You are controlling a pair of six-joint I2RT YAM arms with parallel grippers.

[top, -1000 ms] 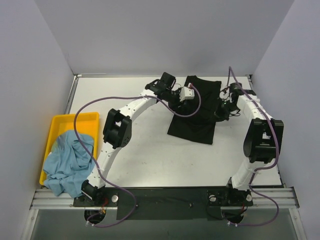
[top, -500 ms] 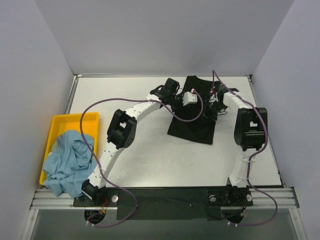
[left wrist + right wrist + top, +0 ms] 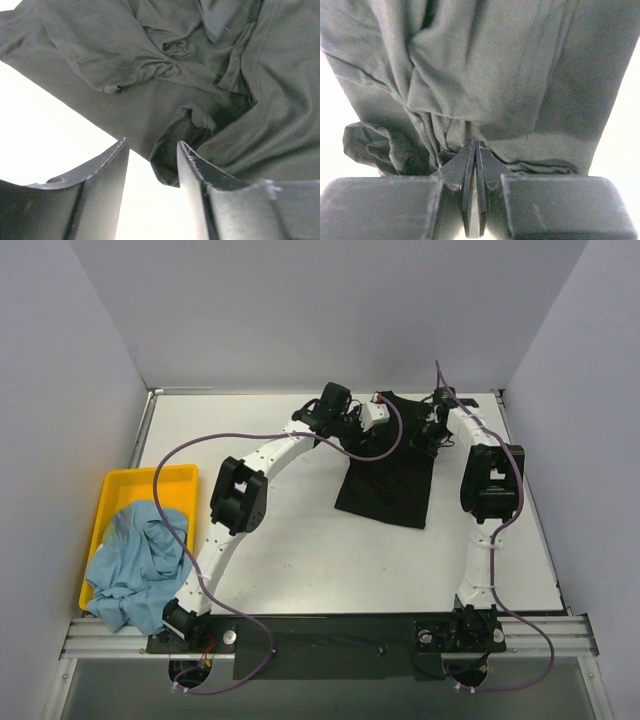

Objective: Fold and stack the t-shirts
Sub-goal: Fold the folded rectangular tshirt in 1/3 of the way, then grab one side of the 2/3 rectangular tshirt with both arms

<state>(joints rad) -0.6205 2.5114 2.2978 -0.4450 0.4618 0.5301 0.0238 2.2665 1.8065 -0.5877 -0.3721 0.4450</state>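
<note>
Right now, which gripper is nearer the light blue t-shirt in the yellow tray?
Left. The left gripper is open at the black t-shirt's far end, well right of the light blue t-shirt; the right gripper, shut on the black t-shirt, sits even farther right.

No writing, labels, brand marks, numbers or signs could be read in any of the three views; every surface shown was plain and unmarked.
</note>
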